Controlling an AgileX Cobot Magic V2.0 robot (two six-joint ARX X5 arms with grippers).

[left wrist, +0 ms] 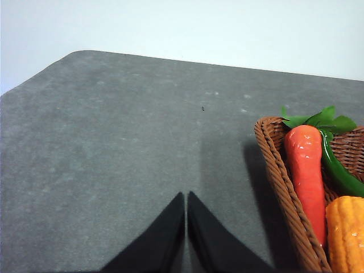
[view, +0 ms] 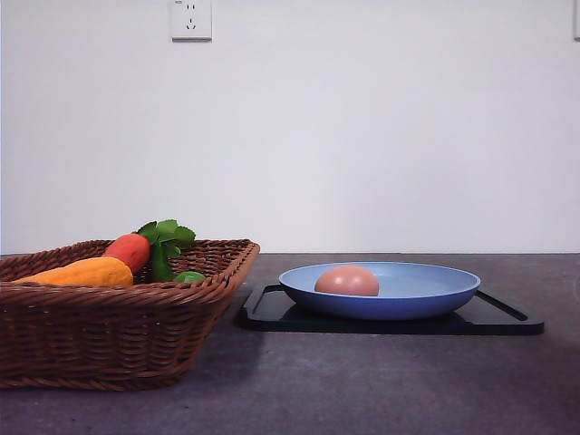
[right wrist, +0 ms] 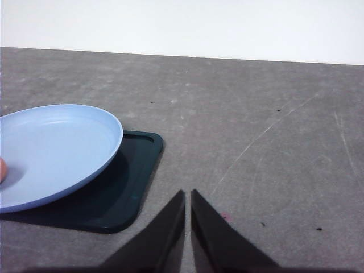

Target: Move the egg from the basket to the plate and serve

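The egg (view: 347, 281) already lies in the plate (right wrist: 85, 148) on the tray (right wrist: 133, 182), just left of the right jaws (right wrist: 187, 196), the nearer pair; both pairs pressed together, holding nothing

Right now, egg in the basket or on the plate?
On the plate. The egg sits in the blue plate on the black tray, apart from the basket.

Left claw (left wrist: 186, 199) and right claw (right wrist: 187, 198) both hover closed.
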